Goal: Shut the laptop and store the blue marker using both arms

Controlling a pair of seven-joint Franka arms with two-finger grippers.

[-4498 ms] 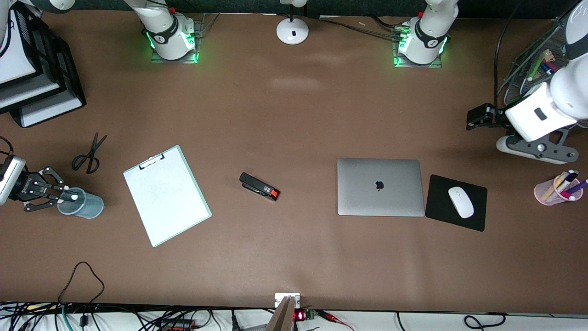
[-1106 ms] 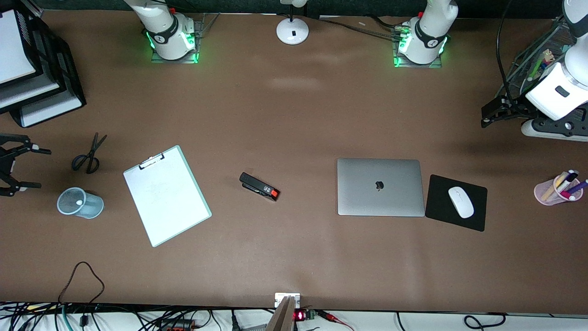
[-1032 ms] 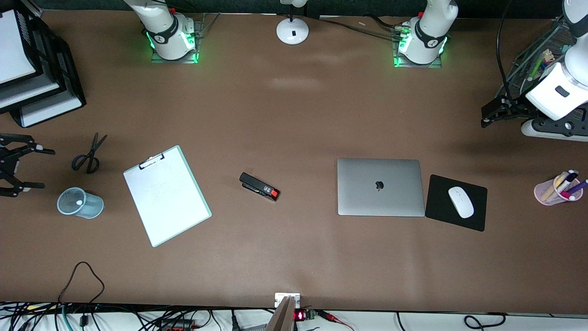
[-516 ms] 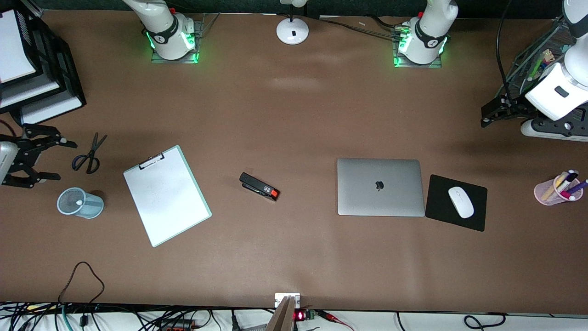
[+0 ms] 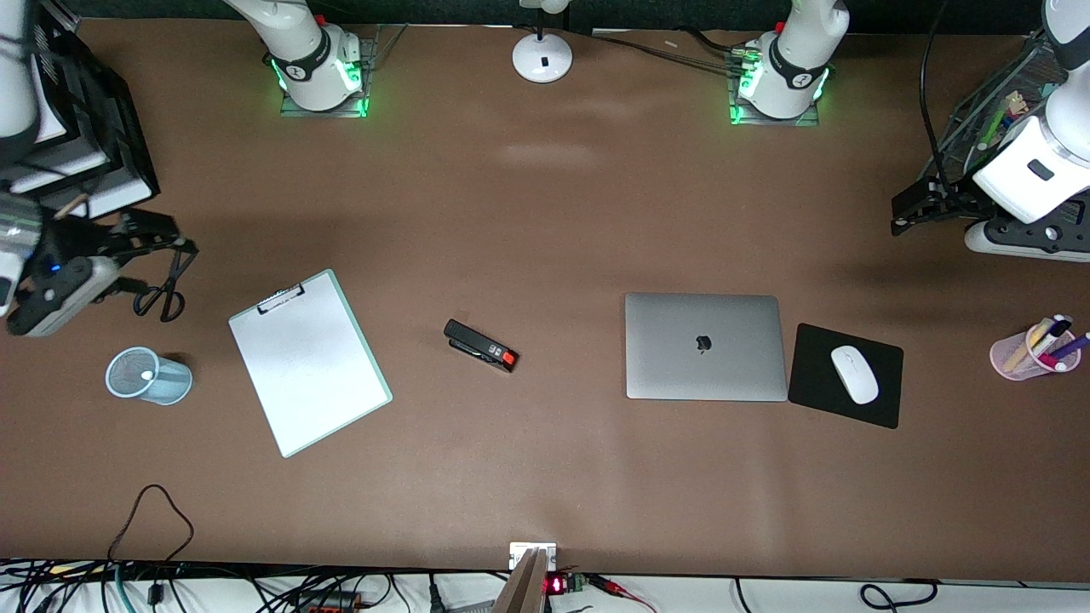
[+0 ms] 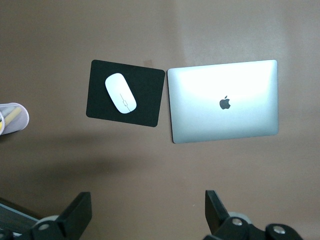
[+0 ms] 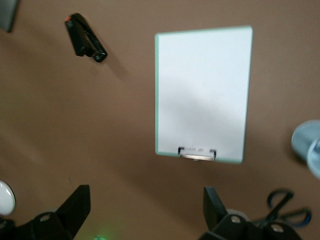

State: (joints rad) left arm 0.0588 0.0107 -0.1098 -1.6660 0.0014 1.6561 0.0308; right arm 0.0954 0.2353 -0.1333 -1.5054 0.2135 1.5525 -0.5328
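With the laptop (image 5: pixel 704 346) shut mid-counter and the blue marker (image 5: pixel 146 375) standing in the mesh cup (image 5: pixel 173 388), the right gripper (image 5: pixel 157 260) over the scissors (image 5: pixel 163 294) and the left gripper (image 5: pixel 899 214) beside the wire rack (image 5: pixel 979 111) hang with jaws spread empty; a low sweep by the right arm could tip the cup.

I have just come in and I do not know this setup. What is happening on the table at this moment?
Nothing is being handled right now. The laptop lies shut beside the mouse pad. A whitish tip shows inside the blue mesh cup, likely the stored marker. The right gripper, jaws open and empty, is over the scissors. The left gripper, also open and empty, waits at its end of the table.
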